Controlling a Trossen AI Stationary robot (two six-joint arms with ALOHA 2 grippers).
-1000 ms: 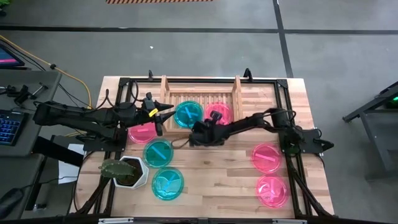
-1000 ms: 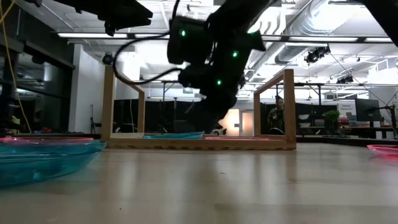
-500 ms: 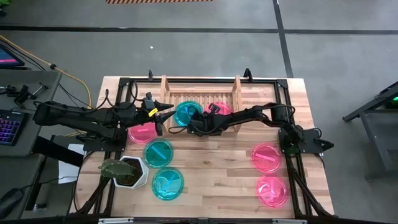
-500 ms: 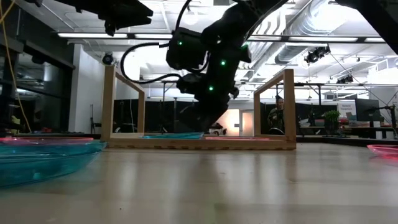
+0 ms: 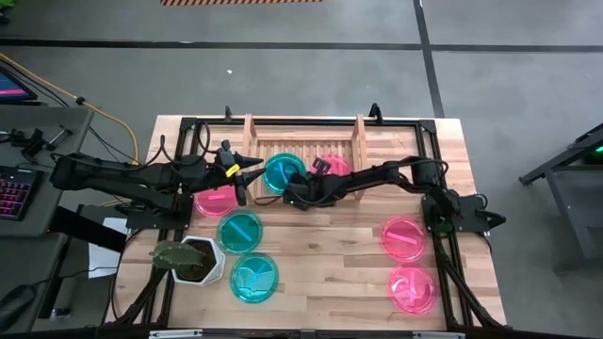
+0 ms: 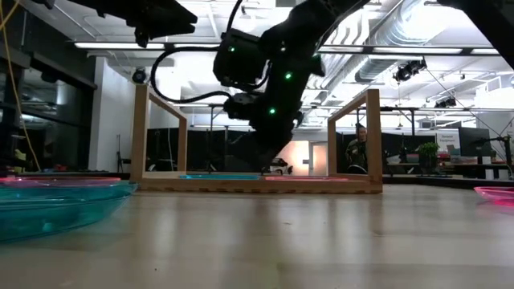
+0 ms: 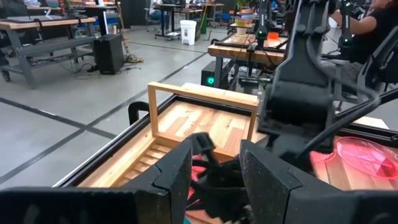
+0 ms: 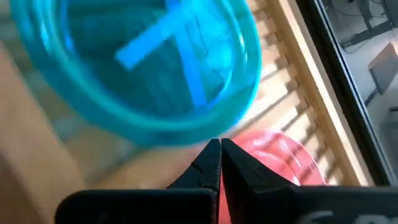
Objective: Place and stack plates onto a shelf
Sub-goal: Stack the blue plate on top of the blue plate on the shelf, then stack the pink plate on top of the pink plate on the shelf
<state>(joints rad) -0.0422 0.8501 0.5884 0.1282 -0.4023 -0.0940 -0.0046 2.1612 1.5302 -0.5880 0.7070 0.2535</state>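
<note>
Loose plates, near edge: two teal plates point(image 5: 254, 277) sat near the pot point(image 5: 193, 261) toward the near-left corner of the tabletop point(image 5: 330, 282); two pink plates point(image 5: 412, 287) lay toward the right edge.
Pink plate by left arm: one pink plate point(image 5: 217, 201) lay just beside the left pincer point(image 5: 247, 168), whose fingers stood apart and held nothing; that arm waited near the left edge.
Right pincer: the right pincer point(image 8: 219, 163) had its fingers pressed together on nothing, its tip between a teal plate point(image 8: 155, 68) and a pink plate point(image 8: 280, 155).
Shelf, far edge: the shelf point(image 5: 254, 132) carried those two plates side by side on its slats.
Doing it well: the job probably was nudging the teal plate square into the shelf; push low and slowly so it slides without riding onto the pink one.
</note>
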